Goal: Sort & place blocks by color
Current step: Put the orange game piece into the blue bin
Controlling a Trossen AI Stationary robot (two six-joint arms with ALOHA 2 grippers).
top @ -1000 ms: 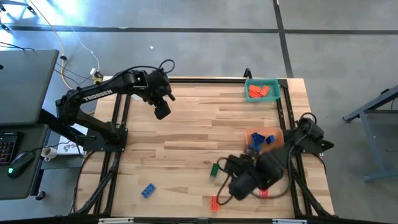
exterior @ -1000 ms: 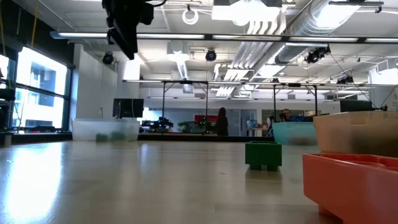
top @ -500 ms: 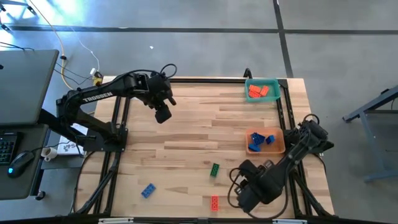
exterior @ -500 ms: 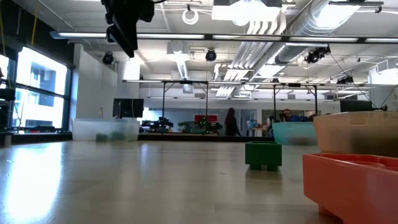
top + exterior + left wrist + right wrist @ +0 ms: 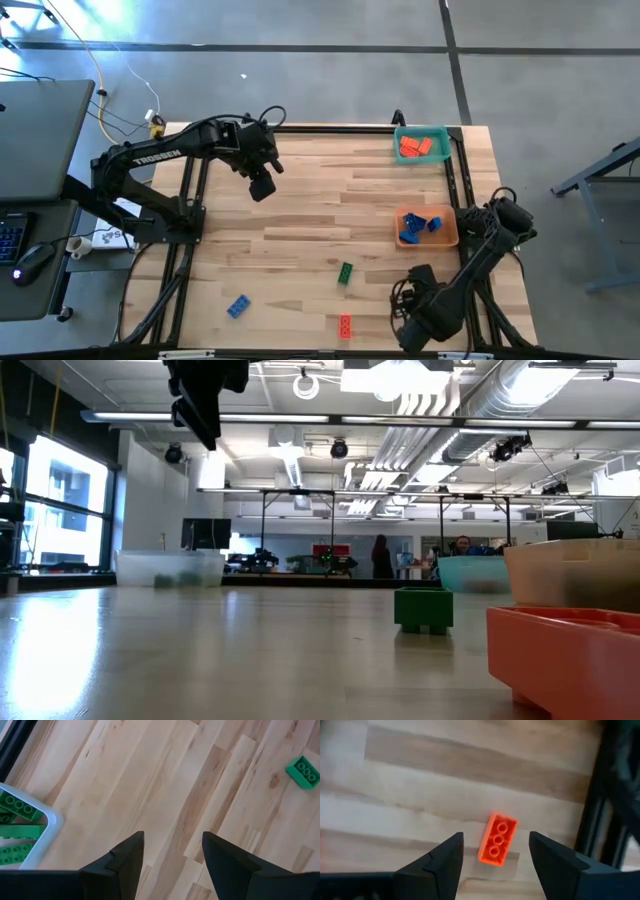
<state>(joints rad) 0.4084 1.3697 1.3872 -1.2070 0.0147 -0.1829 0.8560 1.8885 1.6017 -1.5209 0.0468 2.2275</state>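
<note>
Three loose blocks show on the wood in the high view: a green block, a red block and a blue block. My right gripper hangs open near the table's near right corner. Its wrist view shows the open gripper above a red block that lies flat on the table, untouched. My left gripper hovers open high over the far left part. Its wrist view shows the left gripper over bare wood, with a green block farther off.
A teal tray with red blocks stands at the far right, and an orange tray with blue blocks sits at mid right. A clear tray holding green blocks lies below my left arm. The dark table frame runs close beside the red block.
My right gripper has drawn away from the spot beside the orange tray, moving toward the table's near edge and somewhat right; the orange tray now shows uncovered. My left arm has stayed about where it was. No block has moved.
</note>
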